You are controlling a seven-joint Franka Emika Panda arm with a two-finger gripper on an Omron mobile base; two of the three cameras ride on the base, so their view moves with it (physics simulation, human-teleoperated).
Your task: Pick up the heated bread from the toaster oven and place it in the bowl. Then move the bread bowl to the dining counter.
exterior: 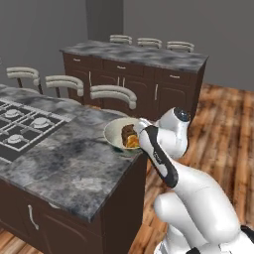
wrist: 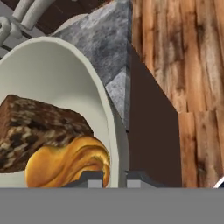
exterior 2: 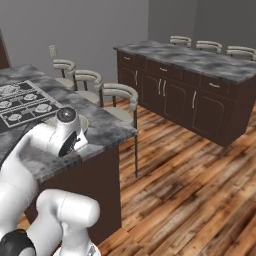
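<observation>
Now the last step looks to be in hand: the bowl (wrist: pixel 57 74) is at the table with the cooktop, and the claw (wrist: pixel 114 178) is closed on its rim, one fingertip inside the wall and one outside, as the hand view shows. From the left base view the bowl (exterior: pixel 115 130) sits at the table's (exterior: pixel 74 168) right-hand edge, near the corner beside the stools, part of it seeming to overhang the edge; whether its base rests on the stone or hangs just above it I cannot tell.

Inside the bowl, nearest the claw, lies the bread (wrist: pixel 70 162), golden-orange, against the near wall. Touching it on its far side is a darker brown chunk (wrist: pixel 39 127). Both stay well within the rim.

The next move, as I judge it, calls for easing the bowl further in from the edge until it sits flat on the stone, then opening the claw and lifting clear without tipping the rim.

Beyond, the cooktop (exterior: pixel 25 126) lies toward the table's left side, and a second dark-cabinet island (exterior: pixel 139 69) stands well apart across the wood floor.
</observation>
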